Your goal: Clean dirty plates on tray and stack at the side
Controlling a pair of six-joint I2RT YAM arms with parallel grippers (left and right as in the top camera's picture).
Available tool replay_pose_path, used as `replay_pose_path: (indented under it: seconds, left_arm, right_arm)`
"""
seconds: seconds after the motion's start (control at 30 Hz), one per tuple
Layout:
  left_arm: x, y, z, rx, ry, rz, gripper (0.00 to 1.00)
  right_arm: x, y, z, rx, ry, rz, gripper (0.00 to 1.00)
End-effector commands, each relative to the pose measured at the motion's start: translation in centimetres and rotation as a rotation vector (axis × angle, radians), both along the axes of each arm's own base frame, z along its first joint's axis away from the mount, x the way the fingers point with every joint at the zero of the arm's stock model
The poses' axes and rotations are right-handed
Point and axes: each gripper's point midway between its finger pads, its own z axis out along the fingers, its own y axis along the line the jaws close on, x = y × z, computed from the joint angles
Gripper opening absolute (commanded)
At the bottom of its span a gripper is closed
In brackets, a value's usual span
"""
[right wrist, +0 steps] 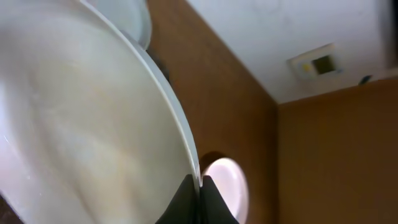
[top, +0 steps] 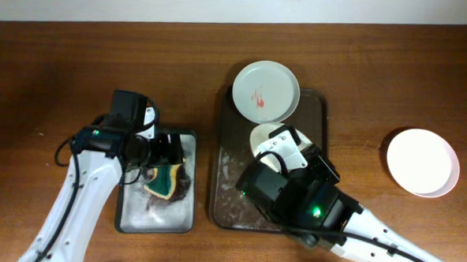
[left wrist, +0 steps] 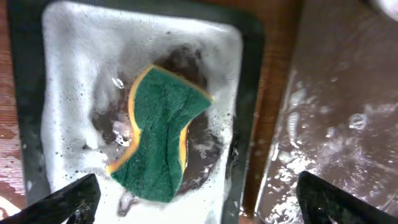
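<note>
Brown wooden table (top: 55, 52): right gripper (right wrist: 199, 190) pinching white round plate (right wrist: 81, 124) by its rim; left gripper (left wrist: 196, 190) spread wide, seemingly above green-and-yellow sponge (left wrist: 161, 137).

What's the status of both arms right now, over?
Left gripper open above sponge in soapy tray. Right gripper shut on plate rim, tilted over main tray. Stained plate waiting; nothing visibly blocking.

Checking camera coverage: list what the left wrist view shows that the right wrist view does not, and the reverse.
Left wrist only: a green-and-yellow sponge lying in a foamy dark rectangular tray, with the left gripper open over it. Right wrist only: the right gripper pinching the rim of a white round plate, and a pale pink round plate lying beyond. Both: the brown wooden table.
</note>
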Motion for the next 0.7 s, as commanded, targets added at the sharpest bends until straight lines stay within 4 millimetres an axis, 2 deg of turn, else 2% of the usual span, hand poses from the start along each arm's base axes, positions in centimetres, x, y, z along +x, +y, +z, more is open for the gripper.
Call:
replay_pose_path:
  seconds: [0.0, 0.67]
  left_arm:
    - [0.22, -0.14, 1.28, -0.016, -0.039, -0.008, 1.00]
    - [0.38, -0.16, 1.34, -0.016, -0.045, -0.008, 0.99]
  right_arm:
    - [0.17, -0.48, 3.46, -0.064, -0.157, -0.024, 0.04]
    - [0.19, -0.49, 3.68, -0.068, -0.170, -0.027, 0.04]
